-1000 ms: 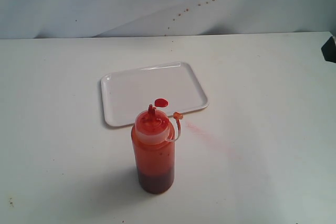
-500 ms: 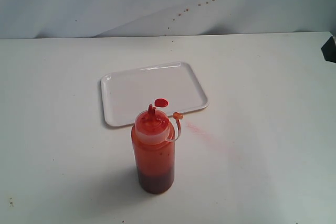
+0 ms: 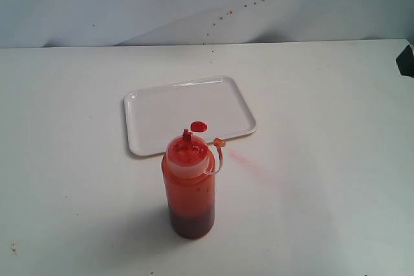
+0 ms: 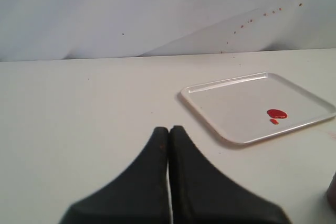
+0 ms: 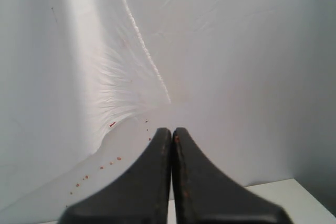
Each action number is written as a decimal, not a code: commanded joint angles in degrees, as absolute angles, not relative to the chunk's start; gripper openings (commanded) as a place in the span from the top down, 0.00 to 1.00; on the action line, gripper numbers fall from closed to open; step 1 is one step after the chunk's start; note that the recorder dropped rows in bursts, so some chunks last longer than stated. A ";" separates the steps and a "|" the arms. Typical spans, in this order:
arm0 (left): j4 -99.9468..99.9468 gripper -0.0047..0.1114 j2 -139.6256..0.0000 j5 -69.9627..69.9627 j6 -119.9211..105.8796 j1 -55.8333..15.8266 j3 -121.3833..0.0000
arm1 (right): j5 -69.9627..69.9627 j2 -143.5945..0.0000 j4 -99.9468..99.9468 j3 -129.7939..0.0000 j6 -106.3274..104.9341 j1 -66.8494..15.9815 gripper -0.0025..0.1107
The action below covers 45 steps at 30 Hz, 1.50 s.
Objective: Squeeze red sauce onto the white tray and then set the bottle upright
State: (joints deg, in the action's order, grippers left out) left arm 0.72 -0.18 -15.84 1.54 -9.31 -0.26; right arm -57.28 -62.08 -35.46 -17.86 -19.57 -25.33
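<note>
The white table carries the white tray near its middle, and the bottle stands upright on the table just beside the tray's near rim. The left pincer and the right pincer are each pressed together on nothing, and a small blob of red sauce lies on the tray close to that rim

The exterior view looks down from high in front onto the table, facing the backdrop. The bottle stands nearest it, the tray behind. The left wrist view sits low, looking over the left gripper across the table to the same tray and backdrop. The right wrist view looks past the right gripper at the backdrop, close up. Its red spots show in all 3 views.
</note>
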 commanded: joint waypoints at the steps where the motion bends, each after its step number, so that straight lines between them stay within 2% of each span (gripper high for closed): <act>1: 0.00 0.96 0.00 -16.50 0.99 -9.60 0.00 | -57.59 -61.60 -35.22 -17.70 -20.16 -25.17 0.98; 15: -2.48 0.96 0.00 -16.50 1.01 -9.46 0.00 | -57.59 -61.60 -35.22 -17.70 -20.05 -25.17 0.98; 23: -2.48 0.96 0.00 -16.50 1.01 -1.40 0.00 | -57.59 -61.60 -35.22 -17.70 -20.05 -25.17 0.98; 28: -2.48 0.96 0.00 -16.50 1.01 1.21 0.00 | -57.59 -61.60 -35.22 -17.70 -20.05 -25.17 0.98; 45: -2.48 0.96 0.00 -16.50 1.01 1.22 0.00 | -57.59 -61.60 -35.22 -17.70 -19.71 -25.17 0.98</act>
State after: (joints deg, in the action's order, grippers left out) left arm -2.17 -0.18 -16.64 1.07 0.98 -0.26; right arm -57.28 -62.08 -35.46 -17.86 -19.57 -25.33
